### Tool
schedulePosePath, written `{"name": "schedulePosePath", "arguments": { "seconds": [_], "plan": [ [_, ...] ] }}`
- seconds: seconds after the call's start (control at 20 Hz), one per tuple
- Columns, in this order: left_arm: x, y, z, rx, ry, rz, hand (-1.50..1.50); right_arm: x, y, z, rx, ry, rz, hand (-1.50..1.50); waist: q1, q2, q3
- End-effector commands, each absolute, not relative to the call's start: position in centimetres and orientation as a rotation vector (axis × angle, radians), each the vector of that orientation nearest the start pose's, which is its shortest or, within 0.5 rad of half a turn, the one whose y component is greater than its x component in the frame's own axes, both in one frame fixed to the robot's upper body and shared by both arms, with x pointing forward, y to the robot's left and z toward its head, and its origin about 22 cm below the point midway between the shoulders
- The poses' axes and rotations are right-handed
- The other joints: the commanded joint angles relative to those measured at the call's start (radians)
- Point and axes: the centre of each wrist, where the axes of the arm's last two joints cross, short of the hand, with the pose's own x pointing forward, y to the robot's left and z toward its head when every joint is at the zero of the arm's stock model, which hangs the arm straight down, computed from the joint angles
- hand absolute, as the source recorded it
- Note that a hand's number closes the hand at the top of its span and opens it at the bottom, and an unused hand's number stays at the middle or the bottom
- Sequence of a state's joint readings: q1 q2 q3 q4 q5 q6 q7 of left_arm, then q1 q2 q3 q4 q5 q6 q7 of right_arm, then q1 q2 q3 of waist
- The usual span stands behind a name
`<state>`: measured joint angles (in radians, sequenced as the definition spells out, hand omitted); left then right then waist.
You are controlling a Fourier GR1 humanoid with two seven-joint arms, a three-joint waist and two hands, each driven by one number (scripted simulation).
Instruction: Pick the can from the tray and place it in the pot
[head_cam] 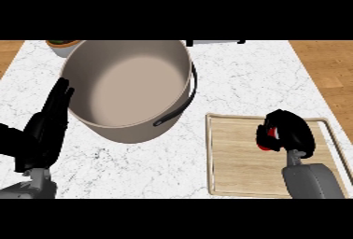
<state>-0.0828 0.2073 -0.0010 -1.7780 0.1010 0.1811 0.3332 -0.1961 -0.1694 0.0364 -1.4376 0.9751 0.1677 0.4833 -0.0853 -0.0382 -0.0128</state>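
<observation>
Red can [266, 140] with white patch, mostly hidden, gripped by curled black right hand [289, 133] over pale wooden tray [238, 158]; left hand [48, 123] straight-fingered beside the pot.

Red can [265, 140] over the wooden tray [234, 158], beside the empty beige pot [127, 84].

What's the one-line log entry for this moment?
right hand: curled round red can over wooden tray | left hand: open, beside pot | pot: no can inside
</observation>
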Motion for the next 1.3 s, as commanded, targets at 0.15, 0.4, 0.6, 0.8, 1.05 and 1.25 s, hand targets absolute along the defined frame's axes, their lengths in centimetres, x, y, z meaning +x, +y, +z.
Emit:
{"name": "schedulePosePath", "arguments": {
  "seconds": [0.15,0.4,0.6,0.8,1.05,1.25],
  "plan": [
    [25.1,24.9,6.9,0.093,-1.466,0.039,0.00,28.7,-16.6,6.5,-1.163,-0.960,0.470,1.50,0.025,-0.002,-0.002],
    [25.7,24.1,7.1,0.055,-1.462,0.000,0.00,28.2,-10.8,12.1,-1.357,-1.093,0.359,1.50,0.067,0.006,-0.002],
    [26.1,23.8,7.3,0.040,-1.465,-0.030,0.00,26.6,-6.4,16.1,-1.464,-1.210,0.327,1.50,0.103,0.009,0.001],
    [26.5,22.2,7.3,-0.012,-1.466,-0.060,0.00,26.2,-3.5,18.7,-1.543,-1.275,0.277,1.50,0.136,0.023,0.003],
    [26.8,21.6,7.2,-0.026,-1.481,-0.072,0.00,27.5,-2.1,21.1,-1.576,-1.240,0.240,1.50,0.160,0.036,0.005],
    [27.0,21.0,6.8,-0.027,-1.484,-0.075,0.00,29.7,-2.3,22.4,-1.561,-1.194,0.210,1.50,0.172,0.045,0.007]
  ]
}}
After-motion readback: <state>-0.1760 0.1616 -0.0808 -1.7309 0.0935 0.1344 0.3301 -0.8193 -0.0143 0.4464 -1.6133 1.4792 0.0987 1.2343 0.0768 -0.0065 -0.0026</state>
